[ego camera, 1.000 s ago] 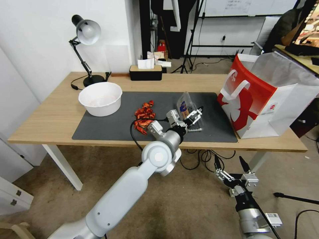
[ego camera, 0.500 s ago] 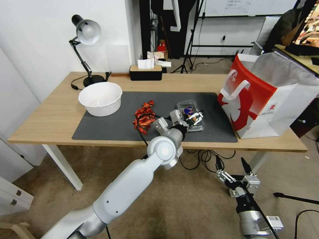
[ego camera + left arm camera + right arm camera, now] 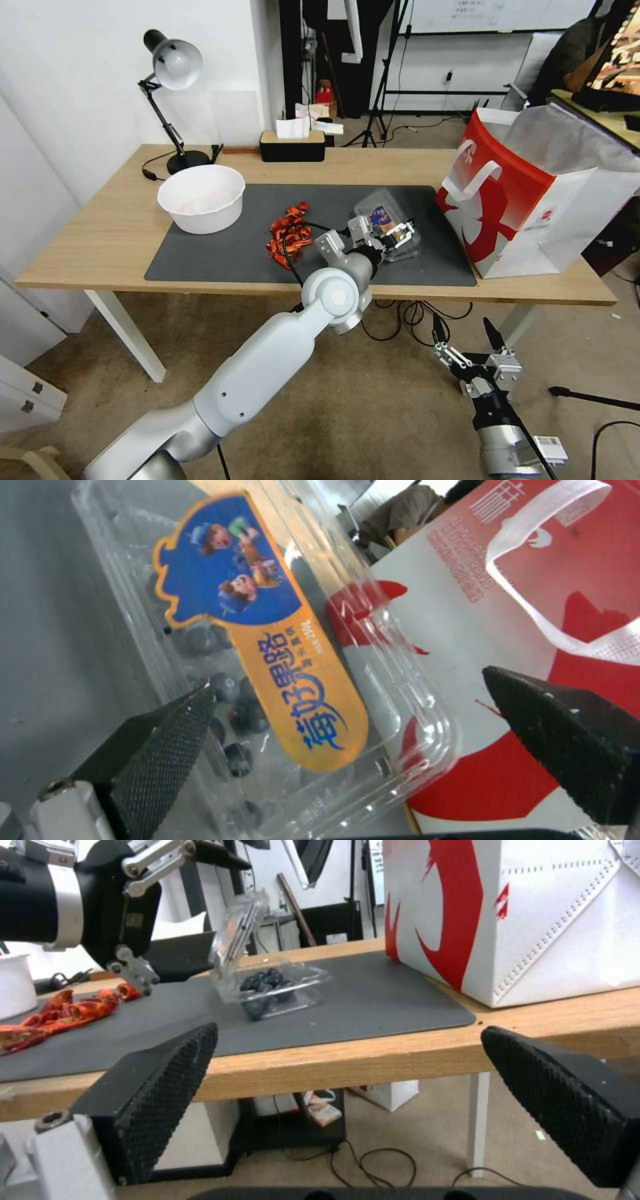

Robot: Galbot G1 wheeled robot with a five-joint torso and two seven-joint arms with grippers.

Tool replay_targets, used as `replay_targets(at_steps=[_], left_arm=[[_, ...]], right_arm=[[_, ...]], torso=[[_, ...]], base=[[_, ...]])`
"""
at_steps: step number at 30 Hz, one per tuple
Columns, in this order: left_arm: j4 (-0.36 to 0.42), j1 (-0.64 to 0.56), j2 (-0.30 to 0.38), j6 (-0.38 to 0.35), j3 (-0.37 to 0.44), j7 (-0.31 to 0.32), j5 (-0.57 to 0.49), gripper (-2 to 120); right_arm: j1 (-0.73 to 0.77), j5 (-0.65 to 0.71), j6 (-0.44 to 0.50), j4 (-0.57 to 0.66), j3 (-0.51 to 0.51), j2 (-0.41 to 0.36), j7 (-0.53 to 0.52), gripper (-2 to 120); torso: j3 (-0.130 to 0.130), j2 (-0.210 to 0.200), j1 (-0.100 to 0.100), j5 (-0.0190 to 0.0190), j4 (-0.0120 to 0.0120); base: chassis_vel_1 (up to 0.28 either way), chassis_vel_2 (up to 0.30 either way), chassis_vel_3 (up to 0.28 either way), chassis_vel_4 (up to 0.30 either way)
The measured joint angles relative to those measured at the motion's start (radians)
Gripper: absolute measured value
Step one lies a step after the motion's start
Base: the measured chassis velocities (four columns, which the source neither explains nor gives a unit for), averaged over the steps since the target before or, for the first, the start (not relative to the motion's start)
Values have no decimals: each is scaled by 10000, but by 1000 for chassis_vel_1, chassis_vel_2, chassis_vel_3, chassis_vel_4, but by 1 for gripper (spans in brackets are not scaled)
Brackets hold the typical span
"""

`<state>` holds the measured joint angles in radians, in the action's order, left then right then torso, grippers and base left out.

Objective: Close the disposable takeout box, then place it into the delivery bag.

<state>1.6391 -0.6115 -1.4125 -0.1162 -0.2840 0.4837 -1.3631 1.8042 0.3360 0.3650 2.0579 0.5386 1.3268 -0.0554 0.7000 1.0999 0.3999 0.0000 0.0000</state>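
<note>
The left claw [image 3: 393,233] hangs low over the dark mat [image 3: 220,253], and its two black fingers [image 3: 167,735] stand wide apart with nothing held between them. In the left wrist view the clear lid with its blue and orange label [image 3: 267,640] lies in the gap between the fingers, but neither finger presses it.

The takeout box [image 3: 390,223] sits on the mat just beside the claw. It is not closed: in the right wrist view the lid [image 3: 233,935] stands up, tilted, while the lower half [image 3: 283,990] rests flat on the mat with small dark round berries [image 3: 263,982] inside.

On the robot's left of the box a heap of red-orange pieces [image 3: 288,235] lies on the same mat, and further left stands a white bowl [image 3: 201,197]. On the robot's right, near the box but apart from it, the delivery bag [image 3: 533,193] stands upright on the counter [image 3: 100,233], with its red face and white strap handle [image 3: 477,177] toward the box and its mouth open.

The right claw [image 3: 467,340] waits in front of the counter edge, above the floor, and its fingers [image 3: 160,1080] are wide apart and hold nothing.
</note>
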Motion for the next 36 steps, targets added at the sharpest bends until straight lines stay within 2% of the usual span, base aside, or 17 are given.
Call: replay_targets(at_steps=[15, 18, 20, 21, 22, 28, 29, 30, 33, 34, 36], left_arm=[[-495, 577, -225, 188, -101, -329, 80, 97], [-762, 751, -359, 190, -164, -355, 140, 83], [-817, 778, -382, 190, -178, -354, 158, 80], [-999, 859, -445, 190, -237, -355, 243, 74], [-999, 859, -445, 190, -237, -355, 243, 74], [-1376, 1039, -487, 153, -447, -366, 396, 51], [-1483, 1083, -478, 70, -543, -366, 507, 46], [-1483, 1083, -478, 70, -543, -366, 507, 46], [-1724, 1167, -385, -152, -903, -354, 1005, 31], [-1724, 1167, -385, -152, -903, -354, 1005, 31], [-1810, 1206, -340, -468, -1074, -339, 1206, 20]], right_arm=[[226, -90, 112, 127, 68, 166, 0, 100], [264, -143, 115, 191, 72, 189, 0, 100], [269, -151, 115, 207, 72, 190, 0, 100], [284, -181, 115, 255, 75, 198, -1, 100], [284, -181, 115, 255, 75, 198, -1, 100], [354, -273, 113, 319, 74, 264, -2, 100], [366, -294, 112, 332, 71, 278, -1, 100], [366, -294, 112, 332, 71, 278, -1, 100], [383, -336, 110, 346, 64, 298, -1, 100], [383, -336, 110, 346, 64, 298, -1, 100], [395, -360, 108, 362, 57, 331, -1, 100]], torso=[[0, 0, 0, 0, 0], [0, 0, 0, 0, -1], [0, 0, 0, 0, -1], [0, 0, 1, 0, -1], [0, 0, 1, 0, -1], [-1, 0, 0, 0, -1], [0, 0, 0, 0, -1], [0, 0, 0, 0, -1], [-1, 0, 0, 0, 0], [-1, 0, 0, 0, 0], [0, 0, 1, -1, -1]], base=[[0, 0, 0, 0], [0, 0, 0, 0], [0, 0, 0, 0], [0, 0, 0, 0], [0, 0, 0, 0], [0, 0, 0, 0], [0, 0, 0, 0], [0, 0, 0, 0], [0, 0, 0, 0], [0, 0, 0, 0], [0, 0, 0, 0]])
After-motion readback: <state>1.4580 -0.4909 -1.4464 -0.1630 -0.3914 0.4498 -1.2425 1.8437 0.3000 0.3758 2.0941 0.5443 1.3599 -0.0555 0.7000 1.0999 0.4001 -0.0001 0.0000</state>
